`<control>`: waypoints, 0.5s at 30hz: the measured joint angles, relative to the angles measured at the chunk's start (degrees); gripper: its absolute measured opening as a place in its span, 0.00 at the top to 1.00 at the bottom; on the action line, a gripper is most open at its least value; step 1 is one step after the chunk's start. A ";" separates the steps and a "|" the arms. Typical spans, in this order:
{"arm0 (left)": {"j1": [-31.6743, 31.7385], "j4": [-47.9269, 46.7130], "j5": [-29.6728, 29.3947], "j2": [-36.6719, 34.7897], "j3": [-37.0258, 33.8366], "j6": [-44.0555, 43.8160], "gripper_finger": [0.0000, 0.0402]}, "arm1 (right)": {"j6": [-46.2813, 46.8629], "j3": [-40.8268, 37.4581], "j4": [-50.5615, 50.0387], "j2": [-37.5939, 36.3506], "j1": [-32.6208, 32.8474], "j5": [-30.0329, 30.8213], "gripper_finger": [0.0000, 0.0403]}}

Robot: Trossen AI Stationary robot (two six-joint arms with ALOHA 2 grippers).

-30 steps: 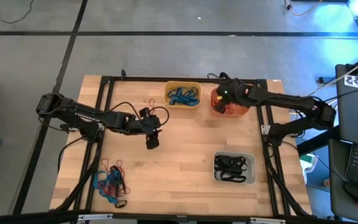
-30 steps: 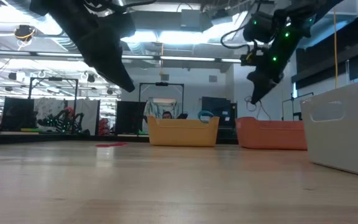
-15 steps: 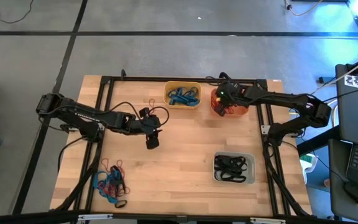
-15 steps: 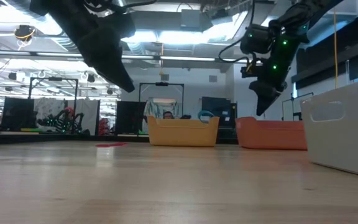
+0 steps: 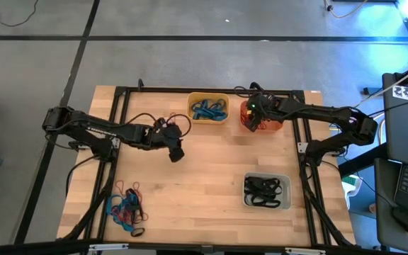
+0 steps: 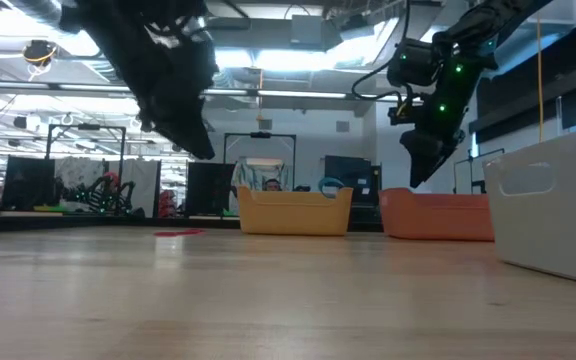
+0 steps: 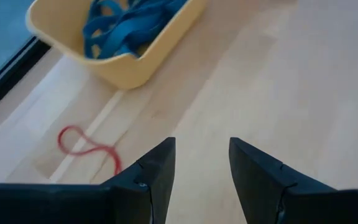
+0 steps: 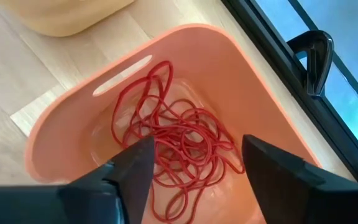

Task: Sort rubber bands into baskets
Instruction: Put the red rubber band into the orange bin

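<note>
- Over the upper right of the high view, the right pincer point(image 5: 255, 113) is held above the orange basket point(image 5: 273, 126). Its fingers are seen apart in the right wrist view, with nothing between them.
- Red rubber bands point(image 8: 179, 149) lie tangled on the floor of that basket, directly beneath the open fingers. The drop into this basket is judged to be complete.
- Near the upper centre of the high view, the left pincer point(image 5: 176, 151) is held above bare desk point(image 5: 211, 163), just left of and below the yellow basket point(image 5: 208, 108). Its fingers are seen apart and empty in the left wrist view.
- Blue bands point(image 7: 124, 25) fill the yellow basket. Black bands point(image 5: 264, 191) fill the pale grey basket point(image 5: 266, 192) at the lower right of the high view.
- A single red band point(image 7: 86, 147) lies loose on the desk in a figure-eight shape. In the left wrist view it is placed left of the pincer and just short of the yellow basket, with its long axis slanted from upper left to lower right.
- The unsorted pile point(image 5: 126, 207) of blue, red and black bands remains at the lower left of the high view, well apart from both pincers.
- The left arm is judged the nearer one, both to the loose red band and to the pile. The next pick is therefore expected from that side.
</note>
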 joint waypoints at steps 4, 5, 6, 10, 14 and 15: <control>2.60 -0.50 -0.29 3.75 0.00 -3.24 0.63 | 0.00 0.00 0.01 0.00 0.00 -0.02 0.38; 3.42 -0.92 -0.29 4.74 0.00 -3.92 0.63 | 0.00 0.00 0.05 0.00 0.00 -0.02 0.38; 4.34 -1.35 -0.30 5.81 0.00 -4.64 0.63 | 0.00 0.00 0.01 0.00 0.00 -0.02 0.38; 7.98 -2.78 -0.30 9.56 -0.02 -6.64 0.63 | 0.00 0.00 0.05 0.00 0.00 -0.02 0.39; 11.10 -2.70 -0.29 12.46 -0.02 -6.79 0.63 | 0.00 0.00 0.20 0.00 0.00 -0.02 0.39; 11.78 -2.70 -0.29 13.08 -0.02 -6.82 0.63 | 0.00 0.00 0.20 0.00 0.00 -0.04 0.39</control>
